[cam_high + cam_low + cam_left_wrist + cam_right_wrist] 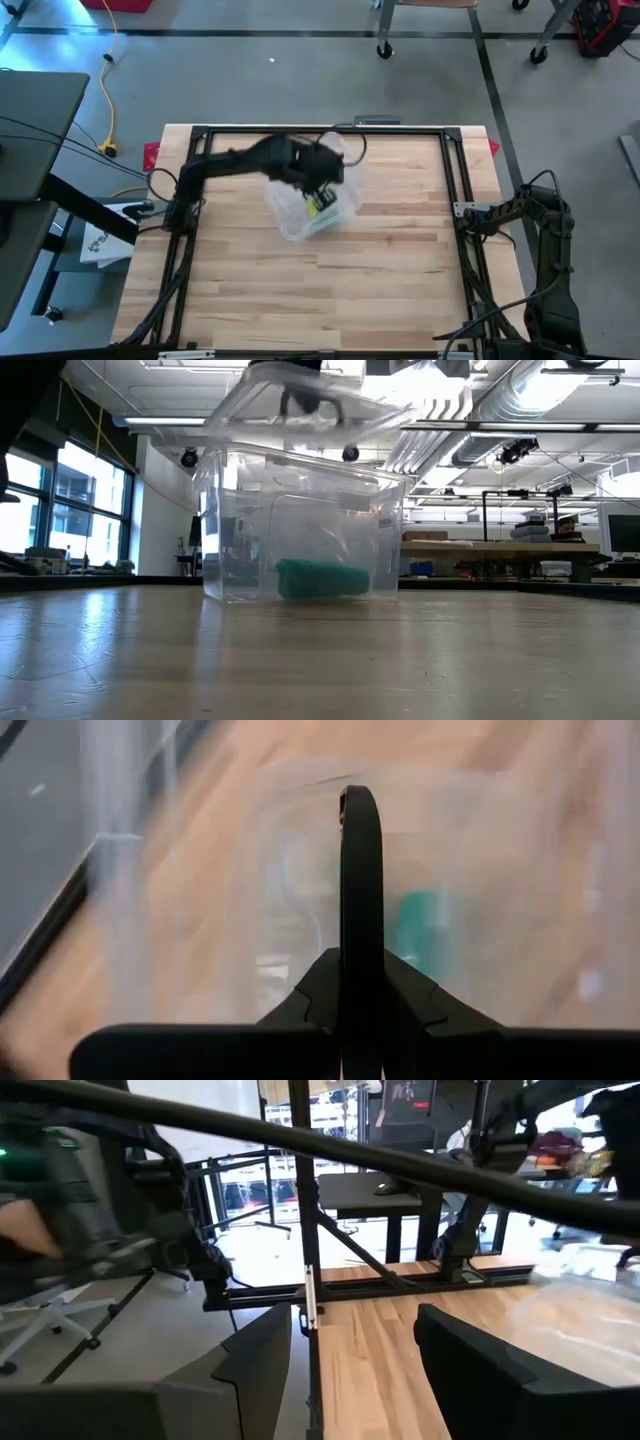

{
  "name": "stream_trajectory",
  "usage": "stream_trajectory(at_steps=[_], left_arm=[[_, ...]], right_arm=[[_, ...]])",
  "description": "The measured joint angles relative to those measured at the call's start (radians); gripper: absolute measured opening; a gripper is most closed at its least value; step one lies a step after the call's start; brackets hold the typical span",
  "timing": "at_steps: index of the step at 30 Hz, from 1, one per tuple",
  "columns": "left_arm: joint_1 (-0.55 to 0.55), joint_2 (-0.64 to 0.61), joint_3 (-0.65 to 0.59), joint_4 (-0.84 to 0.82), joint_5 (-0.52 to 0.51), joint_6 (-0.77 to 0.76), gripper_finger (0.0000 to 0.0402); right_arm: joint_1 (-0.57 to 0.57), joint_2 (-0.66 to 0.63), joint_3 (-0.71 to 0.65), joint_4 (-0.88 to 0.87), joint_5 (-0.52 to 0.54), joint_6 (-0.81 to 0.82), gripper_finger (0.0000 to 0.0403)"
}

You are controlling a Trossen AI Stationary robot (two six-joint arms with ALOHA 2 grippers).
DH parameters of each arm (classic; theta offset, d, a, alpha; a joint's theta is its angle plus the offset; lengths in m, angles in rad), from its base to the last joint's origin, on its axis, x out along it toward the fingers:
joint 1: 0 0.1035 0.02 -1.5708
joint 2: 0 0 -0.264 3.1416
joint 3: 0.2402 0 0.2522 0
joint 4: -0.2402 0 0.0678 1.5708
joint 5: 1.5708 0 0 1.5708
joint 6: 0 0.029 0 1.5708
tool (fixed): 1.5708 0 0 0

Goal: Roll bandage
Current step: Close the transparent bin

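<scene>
Bandage point(322, 579), a green roll, lies inside the clear container point(225, 520) near the tabletop's middle. Left gripper point(322, 182) holds its lid point(310, 405) above, fingers closed; right gripper point(350, 1342) waits open at the right edge.

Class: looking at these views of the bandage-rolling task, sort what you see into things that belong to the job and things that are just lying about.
Belongs to the job:
- green bandage roll
- clear plastic container holding it
- clear lid, held above it
- left gripper, shut on the lid

Just lying about:
- yellow cable on the floor
- right gripper, open, parked at the table's edge
</scene>
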State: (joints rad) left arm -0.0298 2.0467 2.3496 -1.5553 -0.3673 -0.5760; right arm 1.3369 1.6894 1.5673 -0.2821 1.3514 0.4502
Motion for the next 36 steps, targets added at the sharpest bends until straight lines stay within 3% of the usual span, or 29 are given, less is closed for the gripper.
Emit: stream_trajectory(at_steps=[6,12,17,24,36], left_arm=[[0.113,0.001,0.0,0.003,0.153,0.164,0.0025],[0.118,0.031,-0.028,-0.015,0.183,0.271,0.0025],[0.091,0.028,-0.102,-0.017,0.172,0.255,0.0025],[0.067,0.029,-0.238,0.038,0.009,0.215,0.0025],[0.024,0.029,-0.275,0.088,0.037,0.21,0.0026]], right_arm=[[0.0,0.0,0.0,-0.022,-0.016,0.028,0.0206],[0.0,0.0,0.0,-0.062,-0.028,0.09,0.0206],[0.0,0.0,0.0,-0.087,-0.041,0.122,0.0206],[0.0,0.0,0.0,-0.088,-0.042,0.128,0.0206],[-0.001,0.0,0.0,-0.088,-0.042,0.126,0.0206]])
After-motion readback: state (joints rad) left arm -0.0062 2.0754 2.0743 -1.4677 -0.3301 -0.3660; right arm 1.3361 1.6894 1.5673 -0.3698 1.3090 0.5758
